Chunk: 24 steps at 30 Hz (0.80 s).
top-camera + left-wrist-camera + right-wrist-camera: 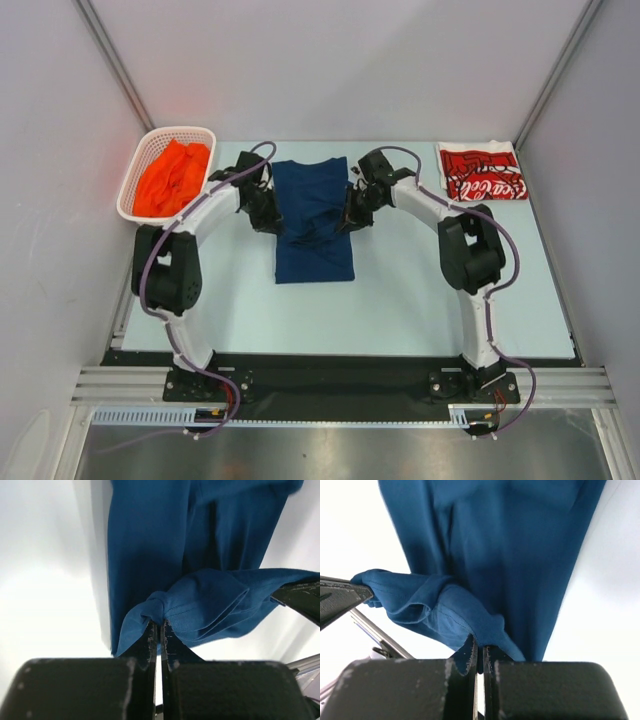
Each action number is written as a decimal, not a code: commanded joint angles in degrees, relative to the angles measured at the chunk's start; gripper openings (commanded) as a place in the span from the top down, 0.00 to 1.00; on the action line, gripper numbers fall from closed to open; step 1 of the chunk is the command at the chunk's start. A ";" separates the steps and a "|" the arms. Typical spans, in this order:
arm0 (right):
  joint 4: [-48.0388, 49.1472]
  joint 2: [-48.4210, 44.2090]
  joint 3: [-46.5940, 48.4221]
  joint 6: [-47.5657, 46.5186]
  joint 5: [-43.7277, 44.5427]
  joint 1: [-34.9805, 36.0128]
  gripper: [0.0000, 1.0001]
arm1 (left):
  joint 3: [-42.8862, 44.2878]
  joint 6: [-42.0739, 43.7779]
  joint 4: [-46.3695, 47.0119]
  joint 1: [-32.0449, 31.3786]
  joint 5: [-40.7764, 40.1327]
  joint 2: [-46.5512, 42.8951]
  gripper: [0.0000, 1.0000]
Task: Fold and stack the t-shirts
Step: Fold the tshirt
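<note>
Bench [400, 300]: pale blue top, white walls on three sides, arm bases at the near edge.
Navy t-shirt [315, 215]: middle of the bench, between the two arms. Long axis runs near-to-far, away from the bases. Near end lies flat, middle is rucked up.
Left tool [160, 626]: jaws narrow, pinching a bunched knot of navy cloth at the shirt's left edge.
Right tool [479, 649]: jaws narrow, pinching a fold of the same shirt at its right edge.
Key relation: tools face each other across the shirt's width, about mid-length. A raised band of cloth spans between them; the rest hangs to the bench. Neither arm is nearer, and the grips look symmetric.
Next move (judgement): fold goes along the long axis, so both tools must travel together or the band skews.
Red Coca-Cola t-shirt [482, 172]: folded, far right corner, well apart from the navy one, nearer the right arm. Likely the stack spot.
Orange t-shirt [172, 178]: crumpled in the white lattice basket [128, 195], far left. Not yet folded.
Risk: a thin pinch could slip.
</note>
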 commanded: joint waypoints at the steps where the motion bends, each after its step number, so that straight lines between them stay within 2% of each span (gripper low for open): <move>1: -4.41 4.68 8.85 -2.88 -3.91 -1.29 1.00 | 6.44 2.80 -0.18 1.27 2.14 3.83 1.00; 8: -5.82 10.49 14.84 -4.38 -6.99 -3.05 0.99 | 10.58 2.71 -0.62 1.71 2.24 8.85 1.00; 13: -5.56 13.65 17.65 -4.82 -9.63 -4.11 0.90 | 8.90 1.92 1.14 2.59 1.79 8.05 1.00; 15: -5.73 14.53 19.15 -4.47 -9.54 -4.46 0.82 | 9.69 1.66 1.05 2.85 1.62 8.93 1.00; 17: -5.56 15.67 20.11 -4.12 -9.54 -4.90 0.80 | 10.39 1.30 0.96 3.20 1.35 9.46 1.00; 18: -5.12 16.03 20.29 -3.86 -9.71 -5.16 0.75 | 10.75 0.96 1.05 3.46 1.01 9.90 0.94; 21: -4.15 16.73 21.78 -2.45 -9.11 -6.65 0.62 | 10.40 -0.71 3.51 5.22 1.35 9.99 0.54; 23: -2.93 16.21 22.58 -0.87 -9.19 -7.97 0.54 | 10.92 -1.86 5.53 6.37 3.02 9.64 0.46; 24: -2.57 15.68 23.28 -0.60 -8.67 -8.15 0.50 | 11.27 -1.86 6.14 6.54 3.55 8.59 0.37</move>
